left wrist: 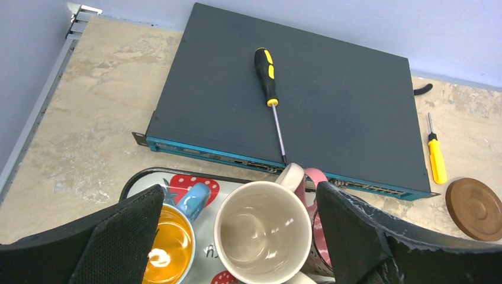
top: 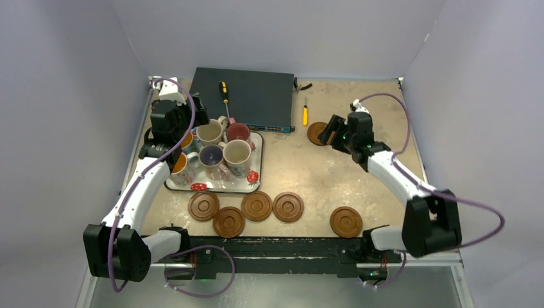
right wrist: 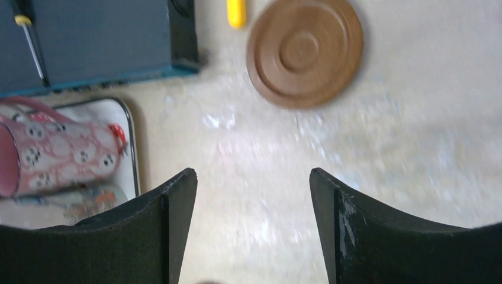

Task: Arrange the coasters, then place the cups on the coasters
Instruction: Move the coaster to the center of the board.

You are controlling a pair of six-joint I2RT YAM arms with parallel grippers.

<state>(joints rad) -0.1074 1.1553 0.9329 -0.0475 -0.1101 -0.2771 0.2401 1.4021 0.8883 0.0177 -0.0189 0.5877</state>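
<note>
Spread wide, the left gripper (left wrist: 240, 198) hovers over a cream mug (left wrist: 263, 236) on the strawberry tray (left wrist: 142, 182). Right gripper (right wrist: 251, 177), parted and empty, hangs near the lone coaster (right wrist: 303, 52); five coasters (top: 256, 206) line the near edge.

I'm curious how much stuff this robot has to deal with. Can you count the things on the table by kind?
Coasters: 6
Mugs: 6
Screwdrivers: 2
Tray: 1
Dark flat box: 1
Pliers: 1
Total: 17
</note>
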